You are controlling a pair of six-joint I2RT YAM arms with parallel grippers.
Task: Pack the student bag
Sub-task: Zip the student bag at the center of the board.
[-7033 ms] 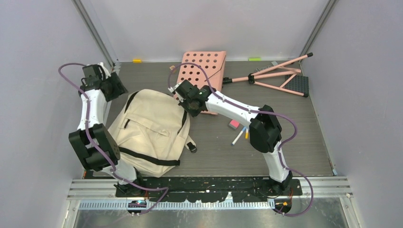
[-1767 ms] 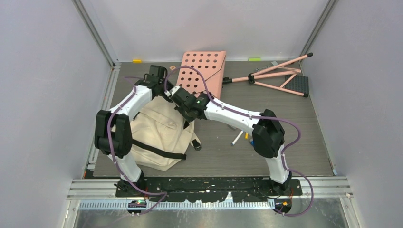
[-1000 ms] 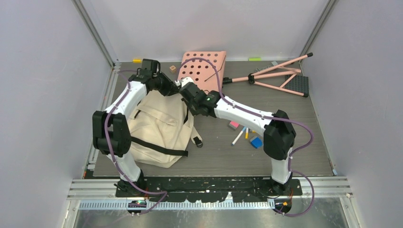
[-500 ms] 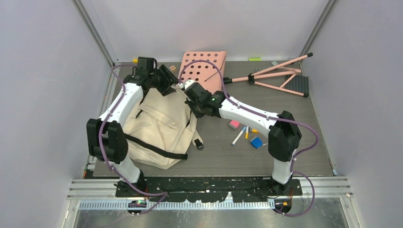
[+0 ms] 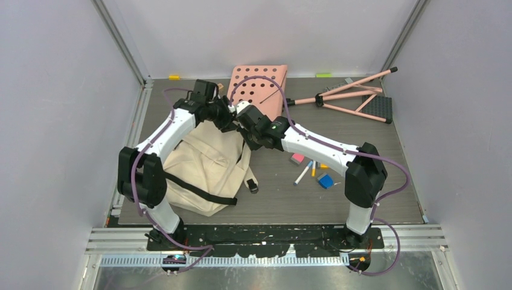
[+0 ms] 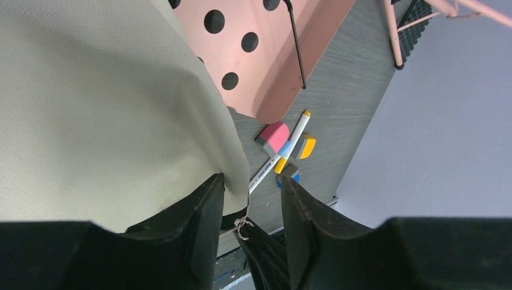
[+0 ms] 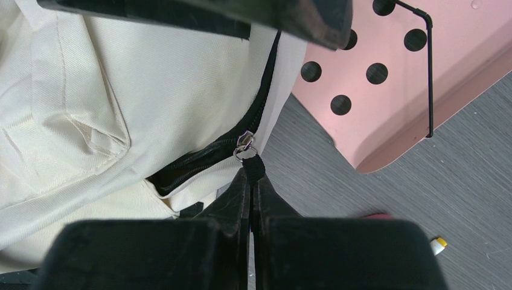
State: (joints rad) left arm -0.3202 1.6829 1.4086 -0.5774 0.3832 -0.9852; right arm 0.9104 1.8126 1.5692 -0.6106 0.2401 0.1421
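Right claw (image 7: 250,181) is clenching the black pull (image 7: 253,164), just off the near edge of the board (image 7: 386,115). Left claw (image 6: 250,187) is closing beside it, still partly open, with the pull's ring showing between its fingers. Bag (image 5: 202,163) is lying flat, its top end reaching the board's left corner, and its zip (image 7: 205,163) is gaping only partly. With nobody pinning the fabric, a tug risks dragging the whole bag along, or the small pull slipping free.

Small enclosed work cell with plain pale lilac-grey walls (image 5: 259,30), evenly lit.
A dark grey wood-grain table (image 5: 374,181) fills the cell; aluminium corner posts (image 5: 119,42) rise at the back, and a ribbed metal rail (image 5: 410,232) edges the near side.
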